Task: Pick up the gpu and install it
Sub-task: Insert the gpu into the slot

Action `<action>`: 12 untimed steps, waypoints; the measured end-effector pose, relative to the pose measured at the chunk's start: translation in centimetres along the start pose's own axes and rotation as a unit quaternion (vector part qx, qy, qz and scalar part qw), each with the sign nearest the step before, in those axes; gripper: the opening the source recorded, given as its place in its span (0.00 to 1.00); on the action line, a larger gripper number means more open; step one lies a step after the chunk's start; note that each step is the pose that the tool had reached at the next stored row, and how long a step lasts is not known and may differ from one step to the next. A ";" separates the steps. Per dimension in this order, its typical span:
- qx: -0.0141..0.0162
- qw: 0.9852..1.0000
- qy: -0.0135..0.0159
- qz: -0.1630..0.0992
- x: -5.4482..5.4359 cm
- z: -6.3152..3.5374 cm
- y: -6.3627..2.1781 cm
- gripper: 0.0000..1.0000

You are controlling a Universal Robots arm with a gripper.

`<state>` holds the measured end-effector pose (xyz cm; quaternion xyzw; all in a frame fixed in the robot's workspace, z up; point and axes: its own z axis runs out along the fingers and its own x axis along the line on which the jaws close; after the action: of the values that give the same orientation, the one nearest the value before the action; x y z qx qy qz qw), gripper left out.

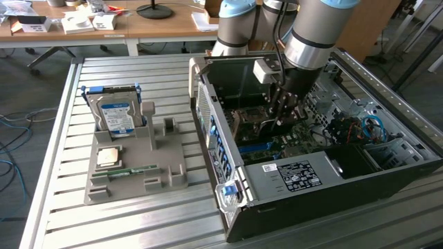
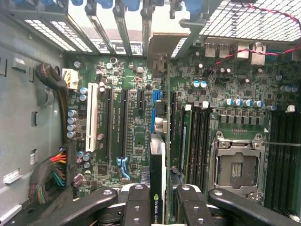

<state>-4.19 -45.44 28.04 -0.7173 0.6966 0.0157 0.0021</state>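
Soft, even room light brightens the slatted table [image 1: 124,223], leaving the open case [image 1: 312,218] shadowed inside.

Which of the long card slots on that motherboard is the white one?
The slot nearest the coloured wire bundle, toward the bare case wall; the two long slots beside it are black.

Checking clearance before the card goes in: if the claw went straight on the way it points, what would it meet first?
The gpu held in the claw would likely reach the motherboard first, around its blue slot; depth is unclear.
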 end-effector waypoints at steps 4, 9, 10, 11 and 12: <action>0.000 1.000 0.000 0.000 0.0 0.00 0.12 0.26; 0.000 1.000 0.000 0.000 0.0 0.00 0.15 0.26; 0.000 1.000 0.000 0.000 0.0 0.01 0.20 0.26; 0.000 1.000 0.000 0.000 0.0 0.02 0.24 0.26; 0.000 1.000 0.000 0.000 0.0 0.02 0.26 0.26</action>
<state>-4.45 -45.44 28.02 -0.7173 0.6966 0.0157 0.0020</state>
